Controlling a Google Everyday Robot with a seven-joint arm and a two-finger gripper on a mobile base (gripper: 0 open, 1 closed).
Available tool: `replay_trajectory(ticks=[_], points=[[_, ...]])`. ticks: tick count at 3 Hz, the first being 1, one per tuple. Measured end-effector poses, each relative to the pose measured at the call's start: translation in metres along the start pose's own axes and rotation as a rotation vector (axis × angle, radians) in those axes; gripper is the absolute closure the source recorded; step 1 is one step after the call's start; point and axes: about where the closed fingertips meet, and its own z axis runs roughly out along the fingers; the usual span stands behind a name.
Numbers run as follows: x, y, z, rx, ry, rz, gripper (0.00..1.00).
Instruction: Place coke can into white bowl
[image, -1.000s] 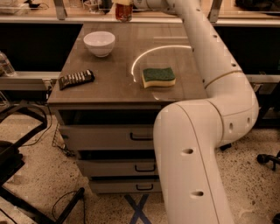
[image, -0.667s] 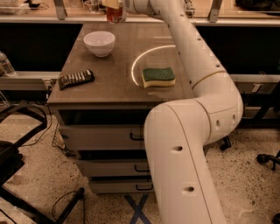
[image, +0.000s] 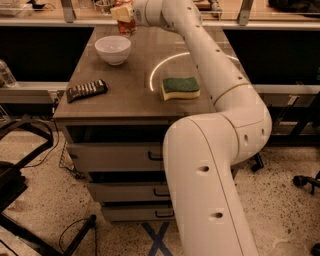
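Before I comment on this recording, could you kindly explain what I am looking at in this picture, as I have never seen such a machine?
The big white shape is a robot's single arm, seen close by one camera looking down along it; where that camera sits I cannot tell. The arm reaches over a wooden-topped cabinet with drawers. At its far end the gripper, a two-finger claw, is closed on the coke can, a red-orange drink can held up near the far edge, just beyond the white bowl. The bowl stands on the top and looks empty. A green and yellow sponge and a dark wrapped snack bar also lie there. The can is meant to go into the bowl; it is not there yet.
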Motion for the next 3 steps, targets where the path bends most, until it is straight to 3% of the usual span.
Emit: replay_trajectory(ticks=[2, 3], points=[[-0.018, 0.02, -0.021, -0.023, -0.05, -0.118, 1.0], [-0.023, 0.028, -0.028, -0.037, -0.065, -0.14, 1.0]])
